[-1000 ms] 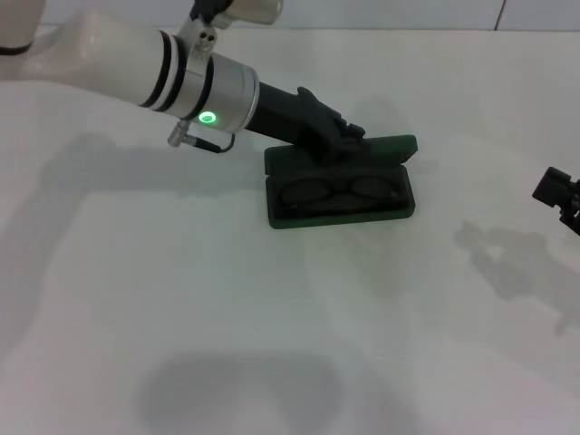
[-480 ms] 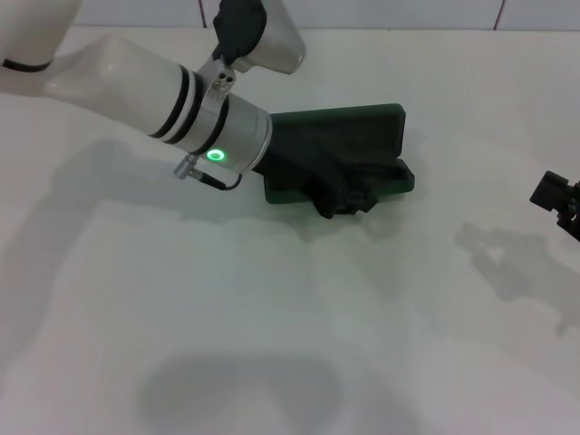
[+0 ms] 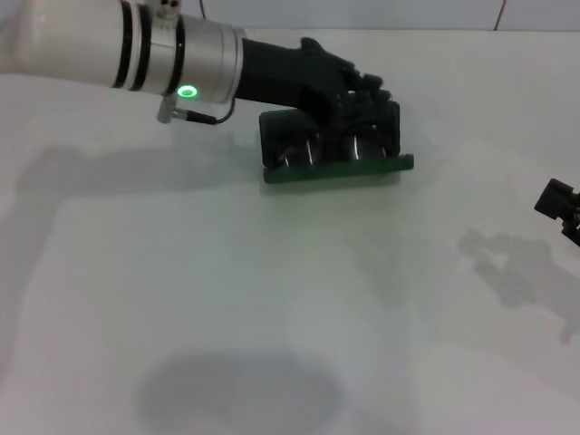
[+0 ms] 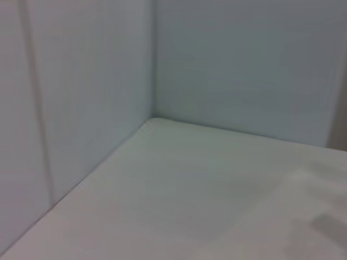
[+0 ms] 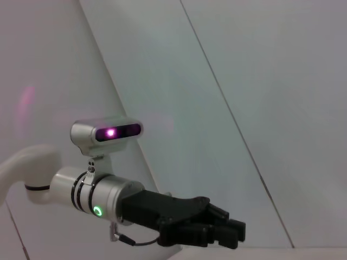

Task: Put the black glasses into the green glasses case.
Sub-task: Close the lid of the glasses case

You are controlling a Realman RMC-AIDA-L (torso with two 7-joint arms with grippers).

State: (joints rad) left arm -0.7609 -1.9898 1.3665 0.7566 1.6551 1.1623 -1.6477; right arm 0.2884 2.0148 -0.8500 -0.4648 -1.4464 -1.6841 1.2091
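One left gripper (image 3: 362,95), finger spread untellable, over the green glasses case (image 3: 335,156).

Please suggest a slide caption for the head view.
Left pincer over the dark green rectangular hard case on the white table.

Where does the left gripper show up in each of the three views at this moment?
Head view: the left gripper is at upper centre, over the green glasses case.
Left wrist view: not in it; only bare white surface and walls.
Right wrist view: at the lower middle, seen from the side, on the end of the left arm.
Shared landmark: the green light on the left wrist ring, also seen in the right wrist view.
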